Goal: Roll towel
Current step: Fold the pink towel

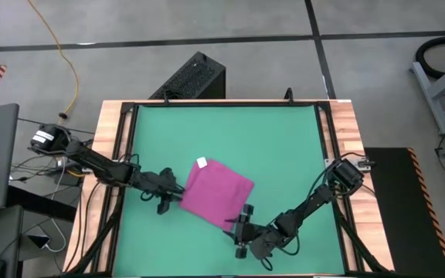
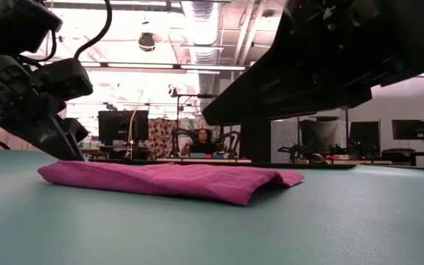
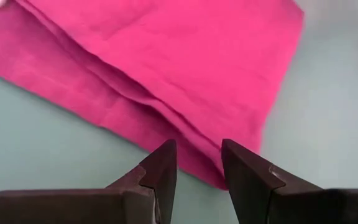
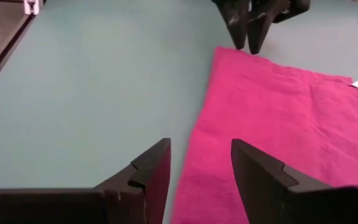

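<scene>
The magenta towel (image 1: 219,191) lies folded flat on the green mat, its white tag (image 1: 202,163) at the far corner. In the low view the towel (image 2: 168,180) is a low, layered slab. My left gripper (image 1: 176,197) stands open at the towel's left corner, its fingers either side of the layered edge (image 3: 194,158). I cannot tell if they touch the cloth. My right gripper (image 1: 244,219) is open at the towel's near-right edge. One of its fingers is over the mat and the other over the cloth (image 4: 216,180).
A wooden frame (image 1: 114,154) borders the green mat (image 1: 284,147), which is bare around the towel. A black box (image 1: 195,77) sits beyond the far edge. In the right wrist view the left gripper (image 4: 248,28) shows at the towel's far corner.
</scene>
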You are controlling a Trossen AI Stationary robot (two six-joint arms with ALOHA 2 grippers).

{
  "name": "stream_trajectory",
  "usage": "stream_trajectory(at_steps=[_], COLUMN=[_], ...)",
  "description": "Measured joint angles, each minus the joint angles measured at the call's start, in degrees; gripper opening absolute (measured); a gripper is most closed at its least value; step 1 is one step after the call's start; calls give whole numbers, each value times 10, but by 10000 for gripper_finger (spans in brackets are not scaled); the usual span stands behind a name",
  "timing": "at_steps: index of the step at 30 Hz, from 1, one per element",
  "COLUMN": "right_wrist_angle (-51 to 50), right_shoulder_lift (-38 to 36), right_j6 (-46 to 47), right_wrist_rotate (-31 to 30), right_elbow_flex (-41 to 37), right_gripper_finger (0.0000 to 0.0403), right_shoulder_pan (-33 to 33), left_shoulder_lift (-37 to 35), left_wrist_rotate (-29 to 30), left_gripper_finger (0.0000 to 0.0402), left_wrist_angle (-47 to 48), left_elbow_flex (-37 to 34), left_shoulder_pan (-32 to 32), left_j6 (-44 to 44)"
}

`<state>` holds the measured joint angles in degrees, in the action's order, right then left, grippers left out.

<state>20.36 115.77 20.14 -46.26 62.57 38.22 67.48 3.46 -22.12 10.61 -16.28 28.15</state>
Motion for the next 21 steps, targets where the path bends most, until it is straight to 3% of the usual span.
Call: stream_trajectory(at_steps=[4,21], right_wrist_angle=[0,0], right_shoulder_lift=[0,0], right_j6=[0,0], right_wrist_rotate=[1,6], right_elbow_flex=[0,0], right_gripper_finger=[189,188], right_shoulder_pan=[0,0], left_shoulder_lift=[0,0], left_wrist_rotate=[-22,-12], left_gripper_finger=[116,116], left_wrist_angle=[-12,-10], left_elbow_flex=[0,0], left_shoulder_pan=[3,13], left_j6=[19,43])
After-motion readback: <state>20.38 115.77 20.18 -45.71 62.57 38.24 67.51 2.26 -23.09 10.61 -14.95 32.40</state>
